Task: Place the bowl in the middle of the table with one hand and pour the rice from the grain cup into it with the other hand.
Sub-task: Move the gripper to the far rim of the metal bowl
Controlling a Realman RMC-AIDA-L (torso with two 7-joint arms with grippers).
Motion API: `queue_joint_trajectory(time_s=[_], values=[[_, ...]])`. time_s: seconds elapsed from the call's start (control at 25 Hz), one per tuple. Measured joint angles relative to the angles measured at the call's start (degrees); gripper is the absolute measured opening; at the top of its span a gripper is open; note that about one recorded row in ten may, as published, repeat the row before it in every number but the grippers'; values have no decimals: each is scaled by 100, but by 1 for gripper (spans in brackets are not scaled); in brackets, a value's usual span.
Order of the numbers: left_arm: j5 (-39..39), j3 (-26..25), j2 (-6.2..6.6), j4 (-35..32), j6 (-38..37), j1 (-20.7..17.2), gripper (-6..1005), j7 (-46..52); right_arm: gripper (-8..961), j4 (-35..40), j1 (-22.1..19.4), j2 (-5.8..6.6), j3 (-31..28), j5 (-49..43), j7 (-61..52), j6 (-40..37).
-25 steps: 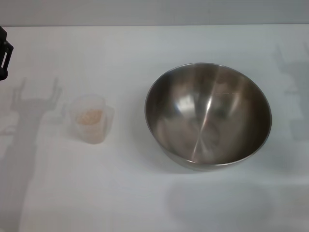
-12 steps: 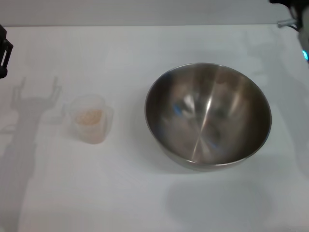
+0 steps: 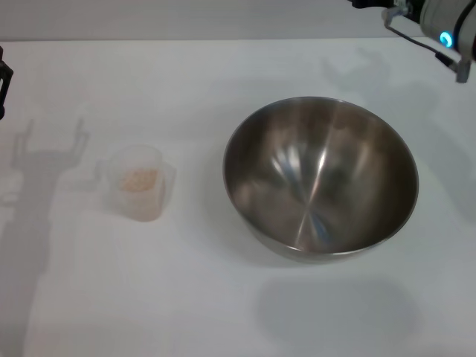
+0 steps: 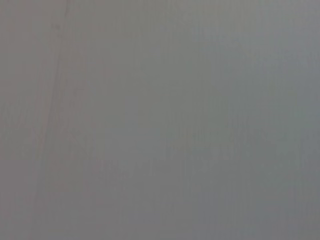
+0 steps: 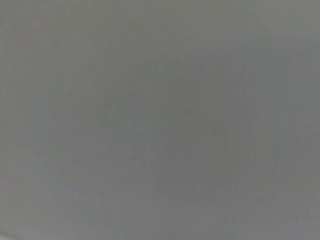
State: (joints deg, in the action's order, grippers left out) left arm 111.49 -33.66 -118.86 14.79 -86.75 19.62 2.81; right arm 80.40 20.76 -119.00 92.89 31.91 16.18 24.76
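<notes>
At the far left edge of the head view a sliver of the left gripper [image 3: 4, 89] pokes in, black, above the table [image 3: 193, 297] and well apart from everything on it. Only that edge of it shows, so I cannot tell how its jaws stand or whether it holds anything. Its shadow falls on the white surface just beside it, a forked shape.

A little further right stands the grain cup [image 3: 138, 184], upright on the table, frosted and translucent. The rice [image 3: 140, 179] sits inside it as a small beige heap. The cup is on the left half of the table, clear of the bowl.

Next comes the bowl [image 3: 320, 178], a big shiny steel one, sitting upright on the table somewhat right of centre. Its inside shows only reflections and brushed metal. Nothing touches its rim.

At the top right corner the right arm [image 3: 446, 22] reaches into view above the far edge of the table, silver-grey with a small blue light and a dark cable along it. Its gripper is cut off by the edge of the view, so its jaws are out of sight. It is well apart from the bowl.

Both wrist views show only plain grey.
</notes>
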Motion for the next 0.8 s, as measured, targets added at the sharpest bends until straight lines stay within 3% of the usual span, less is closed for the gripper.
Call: queue_joint_trajectory(time_s=[0.16,0.2,0.24,0.28,0.32,0.48,0.8], values=[[-1,-4,5,-3,-15,9,823,0,729,786,309,23,-670,6,62,2021],[-5,-7,5,-3,-23,10,823,0,729,975,610,26,-1143,56,167,3201],[-5,-7,5,-3,-23,10,823,0,728,975,610,26,-1143,56,167,3201],[-10,-8,5,-3,-40,16,823,0,728,973,933,27,-1620,112,293,4187],[-10,-8,5,-3,-40,16,823,0,727,973,933,27,-1620,112,293,4187],[-14,-9,3,-2,-90,16,822,0,725,410,1619,49,-2617,147,716,5759],[-14,-9,3,-3,-137,15,820,0,720,-812,2100,268,-3073,65,1081,6539]])
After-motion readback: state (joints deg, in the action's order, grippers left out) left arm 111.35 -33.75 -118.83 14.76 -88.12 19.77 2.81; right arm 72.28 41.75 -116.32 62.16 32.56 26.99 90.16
